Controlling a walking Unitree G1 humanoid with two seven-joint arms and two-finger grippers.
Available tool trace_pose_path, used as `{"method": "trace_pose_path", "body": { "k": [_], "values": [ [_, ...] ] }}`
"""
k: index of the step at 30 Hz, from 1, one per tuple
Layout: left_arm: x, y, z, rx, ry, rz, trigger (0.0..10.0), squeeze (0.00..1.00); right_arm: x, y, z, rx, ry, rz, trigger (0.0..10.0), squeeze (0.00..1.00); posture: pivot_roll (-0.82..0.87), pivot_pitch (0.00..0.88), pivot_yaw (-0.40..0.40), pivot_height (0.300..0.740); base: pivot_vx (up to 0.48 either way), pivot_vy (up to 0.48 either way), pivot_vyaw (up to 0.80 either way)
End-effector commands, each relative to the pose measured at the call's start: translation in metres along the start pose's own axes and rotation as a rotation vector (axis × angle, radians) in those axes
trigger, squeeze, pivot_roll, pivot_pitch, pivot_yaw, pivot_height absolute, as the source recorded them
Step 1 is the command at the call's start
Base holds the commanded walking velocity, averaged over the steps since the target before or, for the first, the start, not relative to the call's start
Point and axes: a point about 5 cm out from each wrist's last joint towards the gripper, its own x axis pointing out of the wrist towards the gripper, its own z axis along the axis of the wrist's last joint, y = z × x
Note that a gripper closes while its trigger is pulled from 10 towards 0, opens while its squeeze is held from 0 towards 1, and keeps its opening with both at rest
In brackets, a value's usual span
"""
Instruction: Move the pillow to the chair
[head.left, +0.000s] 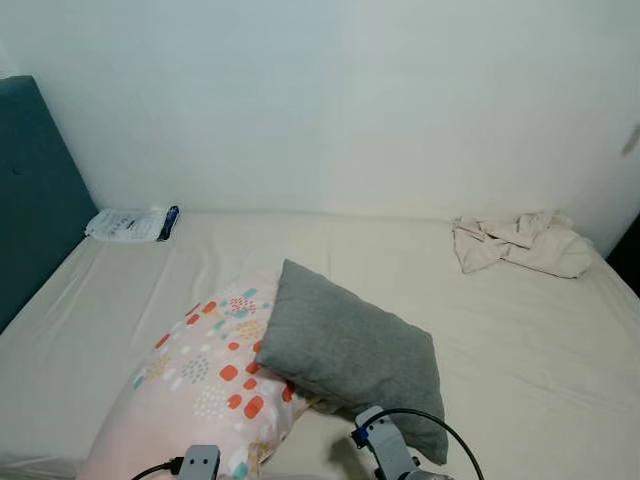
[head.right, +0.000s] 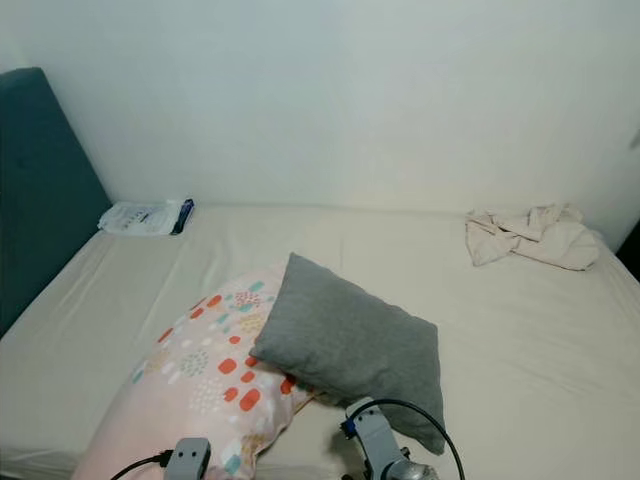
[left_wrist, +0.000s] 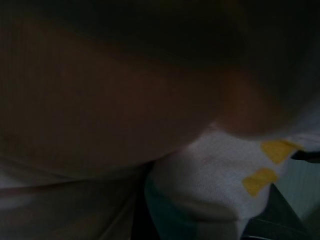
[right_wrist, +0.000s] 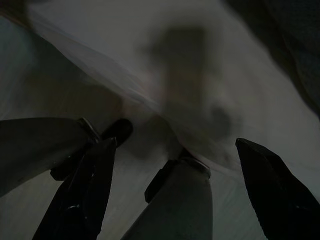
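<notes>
A long pink pillow with red, teal and white spots lies on the bed at the near left. A grey pillow leans across its right end. My left arm's wrist shows at the bottom edge, right at the pink pillow's near end; the left wrist view is dark and pressed close to pale fabric with yellow patches. My right arm rises at the grey pillow's near corner. In the right wrist view the right gripper is open over dim pale sheet, with nothing between its fingers.
A teal headboard stands at the left. A white packet lies at the bed's far left corner, and a crumpled beige cloth at the far right. A white wall runs behind the bed.
</notes>
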Motion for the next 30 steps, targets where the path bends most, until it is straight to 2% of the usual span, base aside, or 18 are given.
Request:
{"method": "trace_pose_path", "body": {
  "k": [1,8,13,20,27,30],
  "values": [
    [0.0013,-0.0022,0.0070,0.006,-0.023,-0.014,10.0,0.00,0.0003,0.0018,-0.0009,0.006,-0.005,0.009,10.0,0.00,-0.05,0.000,-0.038,0.740,0.000,0.000,0.71],
    [0.0013,-0.0007,0.0100,0.006,-0.033,-0.012,10.0,0.00,0.0002,0.0012,0.0009,0.009,-0.014,0.010,10.0,0.00,-0.05,0.000,-0.038,0.740,0.000,0.000,0.71],
    [0.0009,0.0021,0.0112,-0.028,-0.043,0.006,10.0,0.00,0.0005,0.0019,0.0028,0.013,-0.021,0.009,10.0,0.00,-0.05,0.000,-0.034,0.740,0.000,0.000,0.71],
    [0.0004,0.0040,0.0116,-0.005,-0.036,0.003,10.0,0.00,0.0009,0.0025,0.0039,0.030,-0.030,0.002,10.0,0.00,-0.05,0.000,-0.031,0.740,0.000,0.000,0.66],
    [0.0002,0.0050,0.0096,-0.017,-0.026,0.015,10.0,0.00,-0.0004,-0.0023,0.0004,0.017,-0.015,-0.026,10.0,0.00,-0.05,0.000,-0.027,0.740,0.000,0.000,0.00],
    [0.0000,0.0058,0.0074,-0.009,-0.007,0.022,10.0,0.00,-0.0010,-0.0038,0.0005,0.027,-0.023,-0.022,10.0,0.00,-0.05,0.000,-0.025,0.740,-0.420,0.000,0.25]
  ]
}}
